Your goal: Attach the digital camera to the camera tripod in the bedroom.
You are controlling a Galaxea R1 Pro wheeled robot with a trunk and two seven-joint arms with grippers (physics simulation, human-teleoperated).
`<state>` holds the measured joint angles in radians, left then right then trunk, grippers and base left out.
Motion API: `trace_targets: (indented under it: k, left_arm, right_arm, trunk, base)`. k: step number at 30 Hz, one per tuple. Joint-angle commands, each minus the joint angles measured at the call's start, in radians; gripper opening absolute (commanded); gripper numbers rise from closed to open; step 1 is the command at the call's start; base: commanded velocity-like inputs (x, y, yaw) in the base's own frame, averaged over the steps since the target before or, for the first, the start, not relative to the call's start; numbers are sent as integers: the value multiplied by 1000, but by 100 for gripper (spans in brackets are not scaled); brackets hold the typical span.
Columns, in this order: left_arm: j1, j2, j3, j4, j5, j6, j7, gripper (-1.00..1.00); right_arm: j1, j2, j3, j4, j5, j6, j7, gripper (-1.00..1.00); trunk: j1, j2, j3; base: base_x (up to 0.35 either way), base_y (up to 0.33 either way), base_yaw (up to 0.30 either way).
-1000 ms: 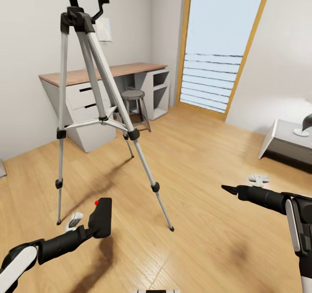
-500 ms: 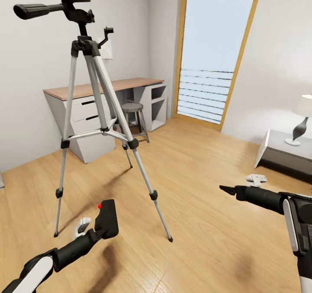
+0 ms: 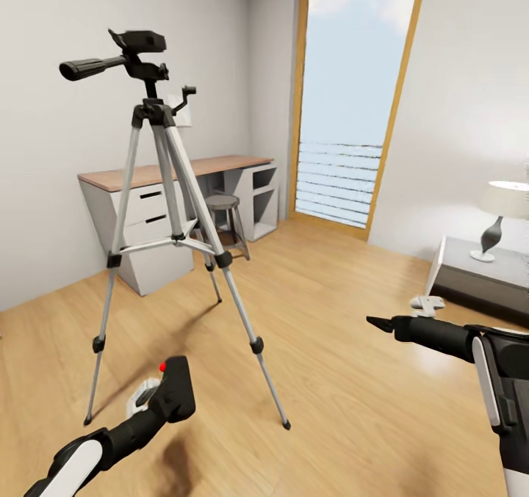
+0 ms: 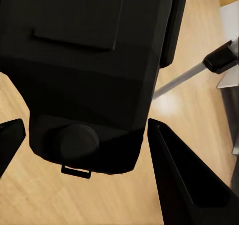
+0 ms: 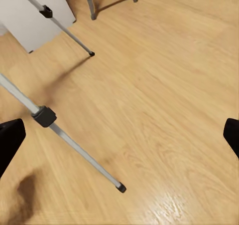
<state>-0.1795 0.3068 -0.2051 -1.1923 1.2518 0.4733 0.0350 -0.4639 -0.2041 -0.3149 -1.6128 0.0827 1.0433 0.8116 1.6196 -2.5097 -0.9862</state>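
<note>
The camera tripod (image 3: 173, 211) stands on the wood floor at the left, silver legs spread, its black head (image 3: 139, 45) and pan handle up high. The black digital camera (image 3: 176, 385), red button on top, is low and in front of the tripod, between its two near legs. My left gripper (image 3: 163, 403) is shut on it. In the left wrist view the camera body (image 4: 84, 60) sits between the dark fingers (image 4: 184, 180). My right gripper (image 3: 382, 326) hovers to the right, apart from the tripod; in the right wrist view its jaws stand wide open (image 5: 119, 135) above a tripod leg (image 5: 74, 142).
A wood-topped desk (image 3: 176, 170) and a round stool (image 3: 224, 203) stand behind the tripod. The tall wood-framed window (image 3: 353, 100) is at the back. A grey nightstand with a lamp (image 3: 503, 207) is at the right. Small white wrist cameras sit on my arms.
The head view has tilted up, so the whole tripod head and pan handle now show. Both arms hold nearly the same pose, and the camera stays gripped.
</note>
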Motion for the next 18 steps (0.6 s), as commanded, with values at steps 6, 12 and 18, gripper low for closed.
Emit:
trace_targets:
  k: [6,12,18]
  left_arm:
    - [2,-1,1,1,3,0,20,-100]
    - [14,0,16,4,3,-21,27,-100]
    - [23,1,31,8,7,-49,36,-100]
  right_arm:
    - [-1,0,1,-1,9,4,9,100]
    - [-1,0,2,0,9,4,9,100]
    - [-1,0,2,0,9,4,10,100]
  trunk:
    - [-3,1,31]
    - [-6,2,57]
    - [-8,4,81]
  base:
    - [0,0,-26]
    - [0,0,-9]
    - [0,0,-3]
